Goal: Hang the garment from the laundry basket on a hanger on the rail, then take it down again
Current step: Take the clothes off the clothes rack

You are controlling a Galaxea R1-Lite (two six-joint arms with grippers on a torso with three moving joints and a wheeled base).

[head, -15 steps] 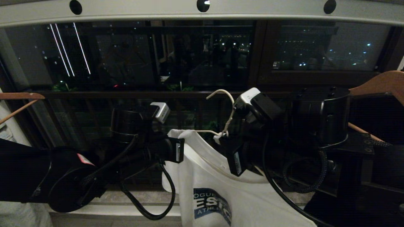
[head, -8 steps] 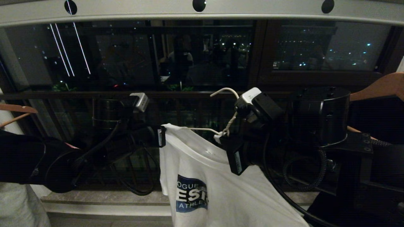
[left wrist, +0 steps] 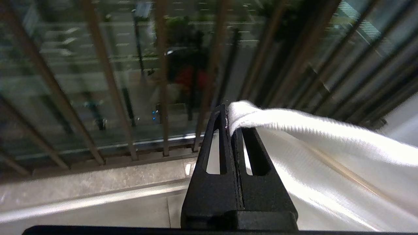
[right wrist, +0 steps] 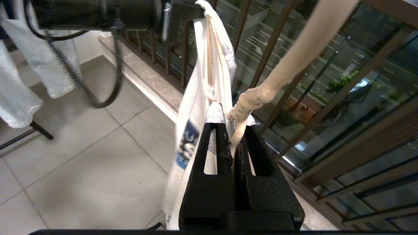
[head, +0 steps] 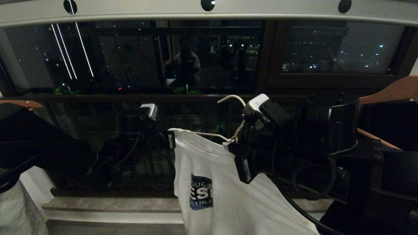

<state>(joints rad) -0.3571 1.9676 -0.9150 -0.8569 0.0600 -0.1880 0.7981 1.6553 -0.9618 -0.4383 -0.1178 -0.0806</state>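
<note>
**Below the rail: hook free, shirt stretched between both grippers**

Below the rail, the hanger rides in the right gripper — jaws clamped on the wire just under the twisted neck, a fold of shirt collar pinched in with it. The right wrist view confirms it: wire and white fabric both sit between the closed fingers.

The left gripper is at about the same height, well to the left, closed on the far-left edge of the shirt where it drapes over the hanger's arm. The left wrist view shows fabric wedged between the shut fingers.

Key relation: the hanger's long axis runs left–right, roughly parallel to the rail, with the shirt hanging down from it toward the floor. The hook points up and curls left, clear of the rail with an open gap between them — nothing is hung right now. The rail lies straight above the hook, nearer the window than the robot.

Judgement: the right arm is the one that matters — it alone carries the hook, and it is the nearer arm to any point on the rail above it. The left only keeps the shoulder spread. From these frames alone I can't tell whether this is the way up or the way down. Basket not in view. Risk: pulling left too hard could slide the shirt off the wire.
</note>
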